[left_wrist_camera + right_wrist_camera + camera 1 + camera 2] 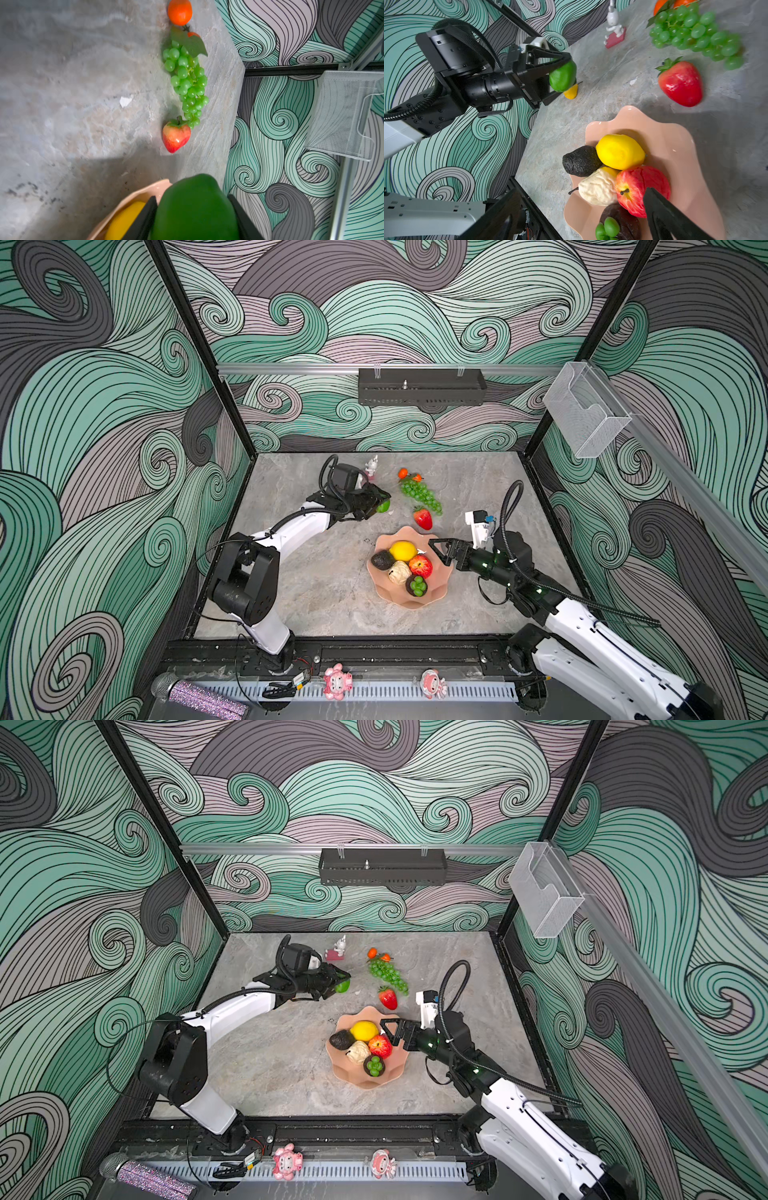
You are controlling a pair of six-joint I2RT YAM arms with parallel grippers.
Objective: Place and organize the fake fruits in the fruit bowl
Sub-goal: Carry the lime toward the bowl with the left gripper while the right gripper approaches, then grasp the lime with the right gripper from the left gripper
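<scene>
Roughly half done, I'd say: five pieces lie in the fruit bowl (436,591) (lemon (403,551), avocado (382,560), apple (420,565) among them), the left hand (381,505) pinches a lime (197,207) well beyond it, the right hand (439,551) hangs spread over its rim, and grapes (419,493), strawberry (423,518) and oranges (403,472) lie outside, behind it.

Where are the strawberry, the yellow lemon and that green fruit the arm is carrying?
strawberry (423,519): a top view, middle of its red body.
lemon (402,550): a top view, centre of its yellow skin.
green fruit (563,76): right wrist view, middle of its visible green side.
</scene>
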